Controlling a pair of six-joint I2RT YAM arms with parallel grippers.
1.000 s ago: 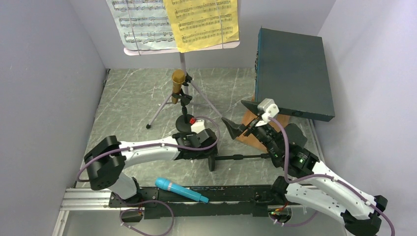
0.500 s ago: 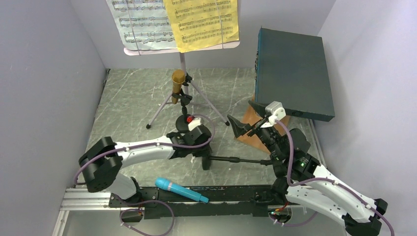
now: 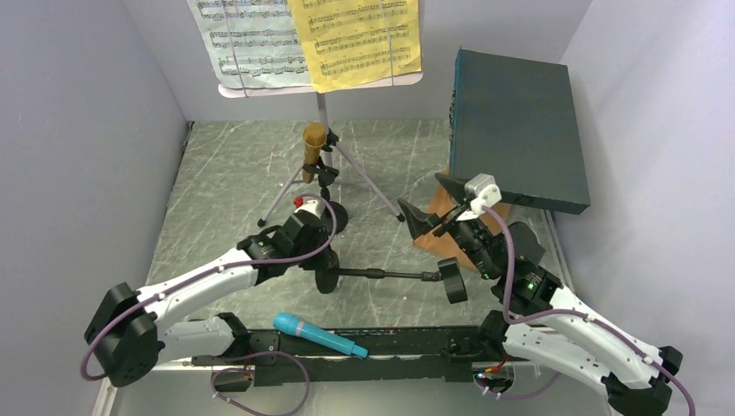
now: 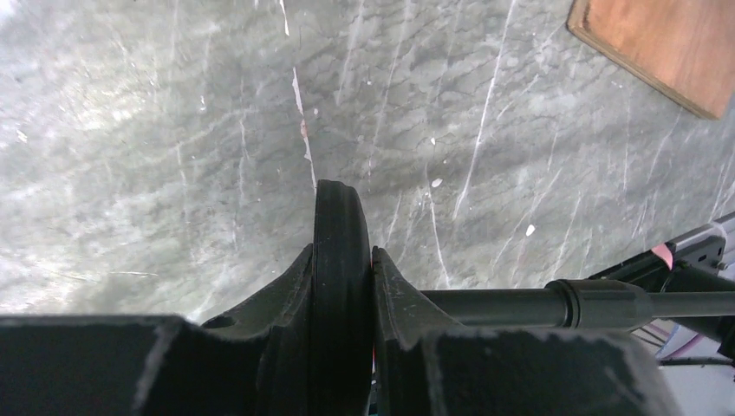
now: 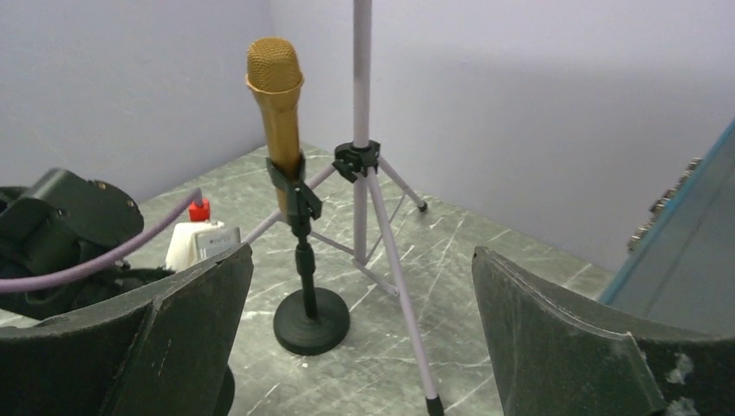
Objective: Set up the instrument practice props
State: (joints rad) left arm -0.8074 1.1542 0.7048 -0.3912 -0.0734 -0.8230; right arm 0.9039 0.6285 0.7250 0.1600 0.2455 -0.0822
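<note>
Black round-based mic holder (image 3: 381, 274), the second of two, hung on its side just above the grey marbled tabletop (image 3: 217, 173), its thin rod pointing toward the right arm. The left gripper (image 4: 342, 260) pinched the holder's disc base edge-on, one finger (image 4: 282, 299) pressed against each flat face. This grasp probably allowed the base to be swung down flat so that the rod would stand upright. The right gripper (image 3: 431, 205) hovered near the flat brown wooden board (image 3: 444, 234), fingers spread wide and holding nothing, apparently free to steady the rod's far end. The other black mic holder (image 5: 311, 321) stood upright beside the silver tripod legs (image 5: 394, 260) with the gold microphone (image 5: 276, 113) clipped in it, showing the intended arrangement. The pale music desk (image 3: 260, 89) behind carried the white page (image 3: 247, 39) and yellow page (image 3: 355, 39). The blue microphone (image 3: 319, 335) lay on the black rail (image 3: 407, 342) at the near edge, presumably awaiting the second holder. The large dark teal box (image 3: 516, 130) stood at the rear right.
</note>
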